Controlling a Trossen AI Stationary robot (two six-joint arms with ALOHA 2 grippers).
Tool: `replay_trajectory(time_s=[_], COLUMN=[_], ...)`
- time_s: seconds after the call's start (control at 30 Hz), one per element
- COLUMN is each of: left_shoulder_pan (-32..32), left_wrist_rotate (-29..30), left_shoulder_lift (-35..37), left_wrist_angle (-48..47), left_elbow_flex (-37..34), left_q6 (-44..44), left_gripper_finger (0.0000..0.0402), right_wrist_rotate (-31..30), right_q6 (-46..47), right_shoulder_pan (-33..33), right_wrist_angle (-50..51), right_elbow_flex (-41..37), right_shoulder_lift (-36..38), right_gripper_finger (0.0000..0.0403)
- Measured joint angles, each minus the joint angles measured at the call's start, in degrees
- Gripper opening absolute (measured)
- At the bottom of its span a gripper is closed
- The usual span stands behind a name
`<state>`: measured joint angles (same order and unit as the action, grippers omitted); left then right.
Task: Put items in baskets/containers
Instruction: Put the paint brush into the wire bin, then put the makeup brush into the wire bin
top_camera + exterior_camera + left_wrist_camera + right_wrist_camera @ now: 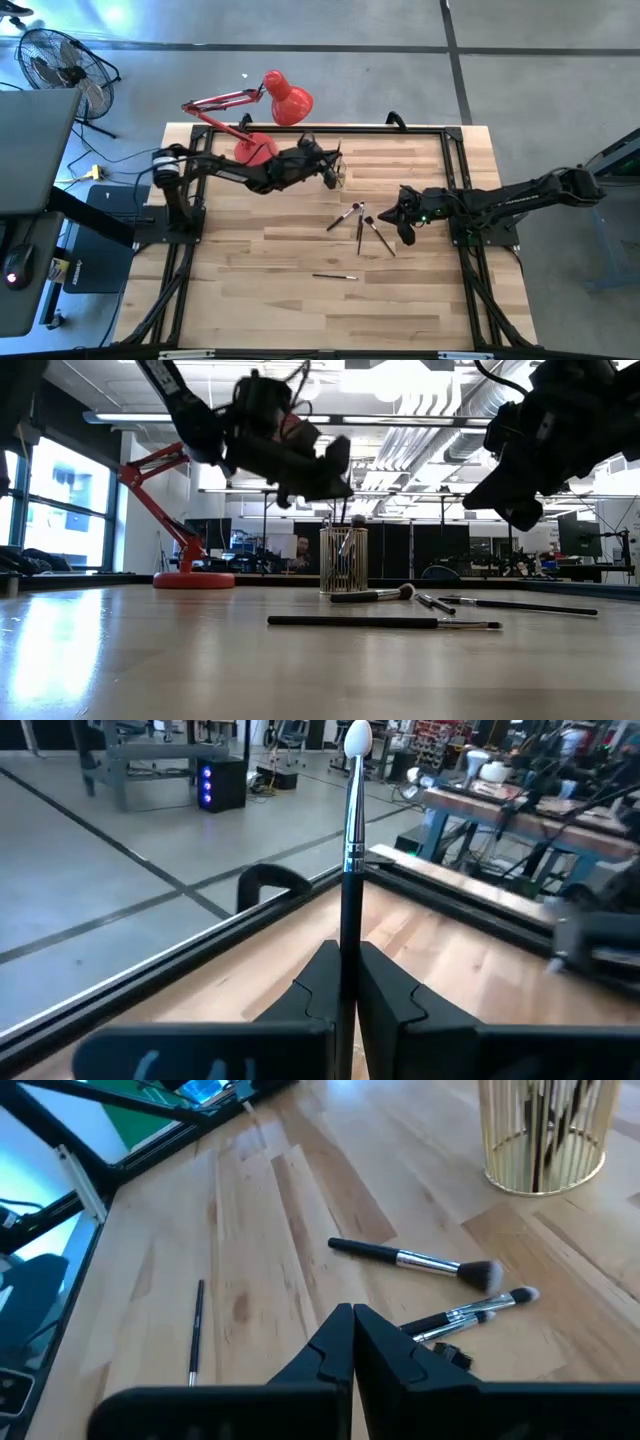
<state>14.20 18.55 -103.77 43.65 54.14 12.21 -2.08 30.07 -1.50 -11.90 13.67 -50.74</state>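
Nearest the low camera, one thin dark brush point(385, 623) is laid flat on the table point(300, 300), apart from the rest. Four further brushes point(360, 222) are grouped loosely at mid-table, heads toward the cup; in the right wrist view two of them overlap and their ends are cut off behind the fingers. A gold wire cup point(543, 1135) is stood upright beyond them, several brushes seen inside it, their number not made out; its top is cropped in that view. Left gripper point(342, 982) is held above the cup, jaws clenched on an upright brush point(351, 850) with a white tip; the handle's lower end is hidden between the fingers. Right gripper point(352, 1342) is hung over the grouped brushes, jaws pressed together with nothing between them. It is clear of the table. Red lamp point(270, 105) is stood at the table's far edge; a fan point(55, 62) is partly cropped at the floor's corner.
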Motion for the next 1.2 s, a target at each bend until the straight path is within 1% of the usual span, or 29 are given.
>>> replay_trajectory(time_s=[0.2,0.33,0.47,0.7,1.2], left_shoulder_pan=[0.99,0.6,-0.04,-0.04,-0.59], left_wrist_rotate=[0.02,0.0,0.02,0.45,0.7], left_shoulder_lift=[-4.03,-4.89,-5.16,-5.17,-5.13], left_wrist_angle=[0.4,-1.4,-2.81,-3.45,-3.18], left_elbow_flex=[2.11,2.65,3.1,3.05,3.62], left_q6=[0.02,0.04,0.04,0.07,-0.01], left_gripper_finger=[0.0014,0.0041,0.0069,0.0096,0.0101], right_wrist_rotate=[0.7,0.57,0.59,1.73,2.39], right_q6=[-0.49,-0.57,-0.58,-2.04,-2.08], right_shoulder_pan=[0.0,0.1,1.52,3.44,4.28], right_wrist_angle=[0.16,0.45,0.46,0.44,0.44], right_elbow_flex=[0.0,0.0,0.0,0.0,0.0], right_shoulder_lift=[0.0,0.0,0.0,0.0,0.0], right_gripper_finger=[0.0005,0.0002,0.0004,0.0004,0.0002])
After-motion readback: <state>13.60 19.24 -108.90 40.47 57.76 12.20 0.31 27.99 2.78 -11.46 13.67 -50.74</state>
